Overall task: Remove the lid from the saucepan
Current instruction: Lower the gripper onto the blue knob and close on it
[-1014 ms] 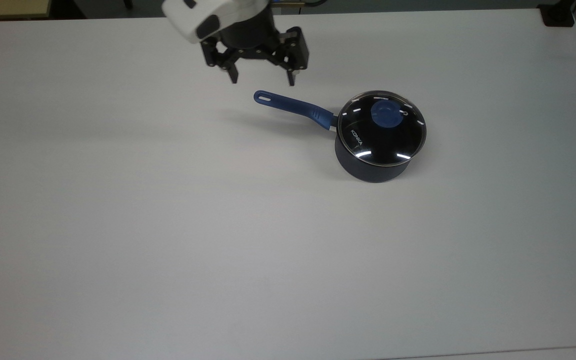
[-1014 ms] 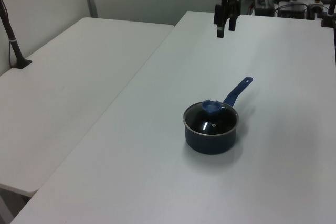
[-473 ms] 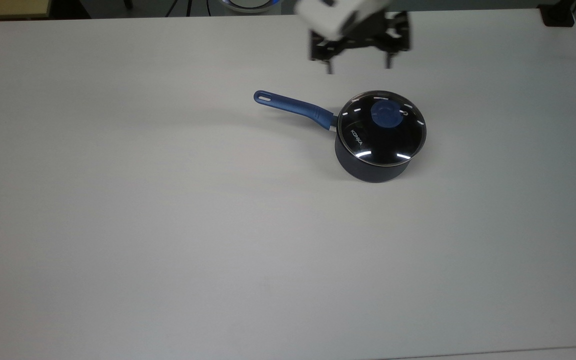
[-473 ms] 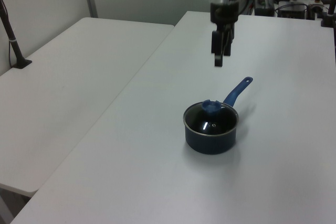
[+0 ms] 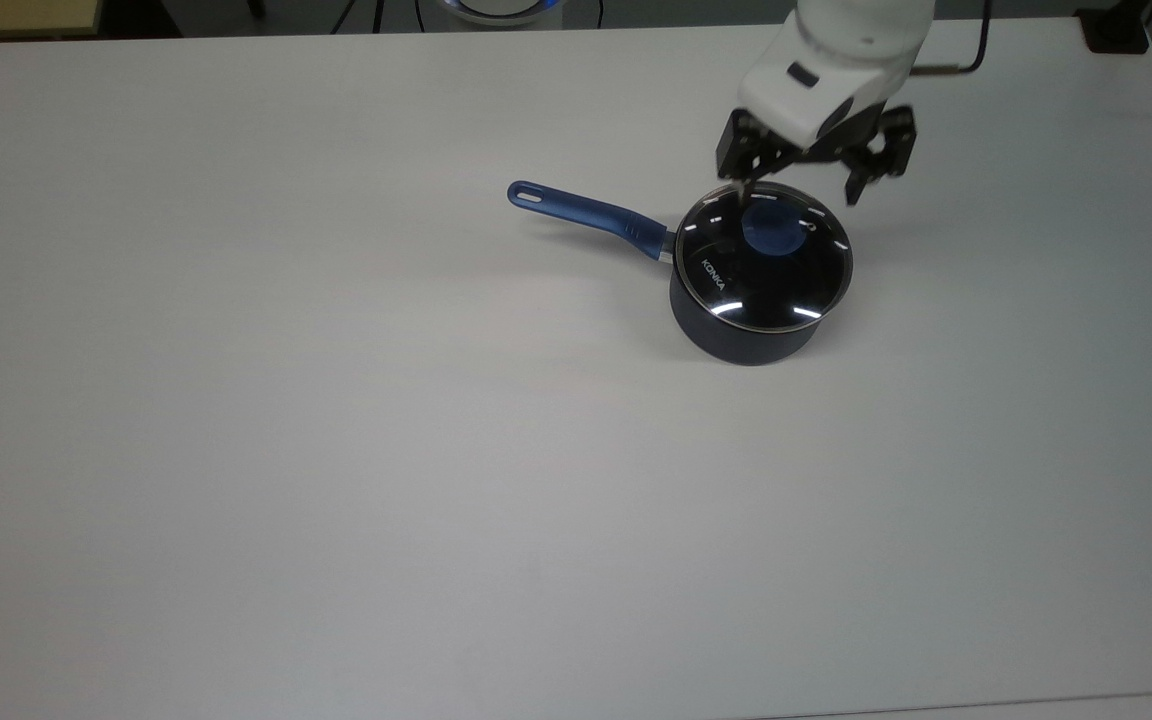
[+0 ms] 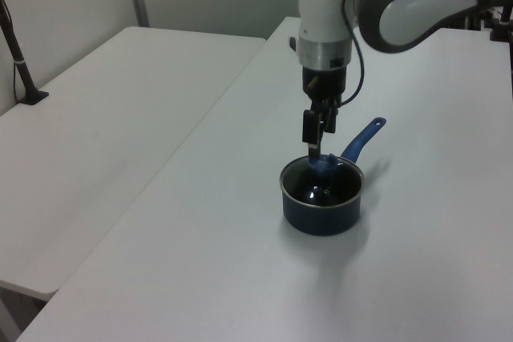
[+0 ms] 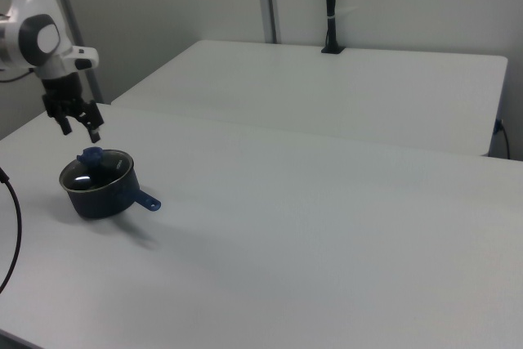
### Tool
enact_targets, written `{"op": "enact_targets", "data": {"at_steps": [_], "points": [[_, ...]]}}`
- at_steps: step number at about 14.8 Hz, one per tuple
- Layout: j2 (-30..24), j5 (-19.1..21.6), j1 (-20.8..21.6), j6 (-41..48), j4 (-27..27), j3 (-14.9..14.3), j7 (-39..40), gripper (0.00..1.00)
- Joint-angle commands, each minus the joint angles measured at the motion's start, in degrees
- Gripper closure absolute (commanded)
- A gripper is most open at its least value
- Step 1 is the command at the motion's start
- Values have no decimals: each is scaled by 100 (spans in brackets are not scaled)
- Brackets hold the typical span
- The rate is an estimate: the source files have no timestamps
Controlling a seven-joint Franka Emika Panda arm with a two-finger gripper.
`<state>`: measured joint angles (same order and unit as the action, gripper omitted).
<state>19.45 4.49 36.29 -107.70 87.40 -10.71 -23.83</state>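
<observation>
Top view shows the end effector (image 5: 802, 192) spread wide and empty above the lid's (image 5: 764, 258) far edge, near its blue knob (image 5: 772, 231), likely lining up to pinch it, while the lid sits on the saucepan (image 5: 736, 335) on the white surface (image 5: 336, 450).

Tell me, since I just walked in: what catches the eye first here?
The dark saucepan on the white table, its blue handle pointing to the top view's left, stands out first. Its glass lid is still on. The gripper hangs just above the lid's blue knob, jaws open.
</observation>
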Motion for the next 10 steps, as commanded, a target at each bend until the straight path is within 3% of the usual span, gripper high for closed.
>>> {"op": "enact_targets", "data": {"at_steps": [1, 10], "points": [[286, -369, -35, -242, -13, -28, -43, 0], [419, -423, -26, -313, -30, 8, 71, 0]]}}
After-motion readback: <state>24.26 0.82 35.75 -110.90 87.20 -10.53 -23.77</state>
